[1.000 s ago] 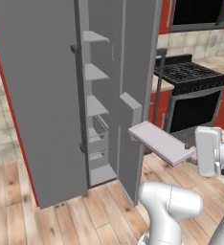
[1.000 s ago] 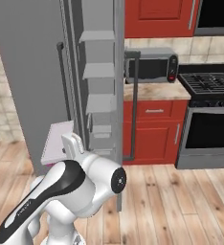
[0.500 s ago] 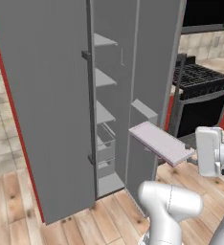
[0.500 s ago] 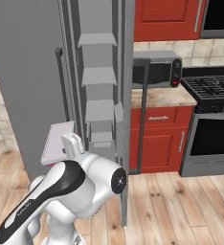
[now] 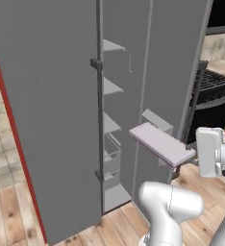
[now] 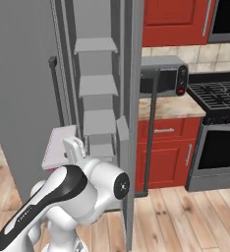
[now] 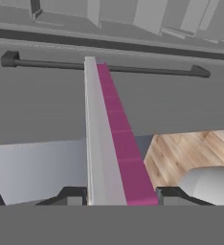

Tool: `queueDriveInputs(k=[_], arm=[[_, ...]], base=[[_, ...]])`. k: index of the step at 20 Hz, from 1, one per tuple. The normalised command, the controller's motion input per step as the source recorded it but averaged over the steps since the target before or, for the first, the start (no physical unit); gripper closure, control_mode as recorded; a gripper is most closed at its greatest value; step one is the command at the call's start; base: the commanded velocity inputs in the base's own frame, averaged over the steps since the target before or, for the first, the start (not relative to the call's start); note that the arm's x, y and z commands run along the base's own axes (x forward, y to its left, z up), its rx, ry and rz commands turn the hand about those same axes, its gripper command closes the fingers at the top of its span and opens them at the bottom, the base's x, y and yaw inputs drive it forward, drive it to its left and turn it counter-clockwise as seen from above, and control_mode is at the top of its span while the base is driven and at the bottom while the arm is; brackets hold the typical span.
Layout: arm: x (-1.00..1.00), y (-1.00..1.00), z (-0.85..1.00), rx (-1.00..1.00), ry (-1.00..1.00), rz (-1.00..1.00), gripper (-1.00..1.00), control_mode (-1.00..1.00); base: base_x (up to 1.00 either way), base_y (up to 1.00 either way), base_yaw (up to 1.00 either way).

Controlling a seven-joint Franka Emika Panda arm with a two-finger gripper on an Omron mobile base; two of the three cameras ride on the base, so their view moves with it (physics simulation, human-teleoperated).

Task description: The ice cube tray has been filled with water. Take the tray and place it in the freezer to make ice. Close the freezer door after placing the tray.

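Nearest the camera, the gripper (image 7: pixel 118 195) has its jaws clamped on one short end of the ice cube tray (image 5: pixel 161 144); in the hand view a dark fingertip sits on either side of the slab, which runs away edge-on, pale on one face and magenta on the other. In the left base view the tray is held out level in the air, in front of the freezer (image 5: pixel 52 110) and at about the height of its lower shelves, touching nothing but the jaws. From the right base view its pale end (image 6: pixel 59 146) juts out left of the arm.

Beyond it, the freezer door (image 6: pixel 131 98) stands swung open, its dark bar handle (image 6: pixel 151 130) facing the red cupboards (image 6: pixel 168 147) and the oven (image 6: pixel 220 142) to the right. The matching left-hand door is shut, and grey shelves (image 6: pixel 97 83) show in the gap between the two.

The step in hand looks like the carry: tray lifted, not yet inside. The next move probably calls for bringing the tray round to the opening, keeping it flat because of the water, sliding it onto a free shelf, letting go, and then pushing the door closed.
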Motion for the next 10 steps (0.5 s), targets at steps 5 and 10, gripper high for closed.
queueDriveInputs(k=[5, 10], arm=[[0.0, 0.0, 0.0, 0.0, 0.0, 0.0, 1.0, 1.0], [0.0, 0.0, 0.0, 0.0, 0.0, 0.0, 1.0, 1.0]], base=[[0.45, 0.23, -0.13], [0.46, 0.26, -0.13]])
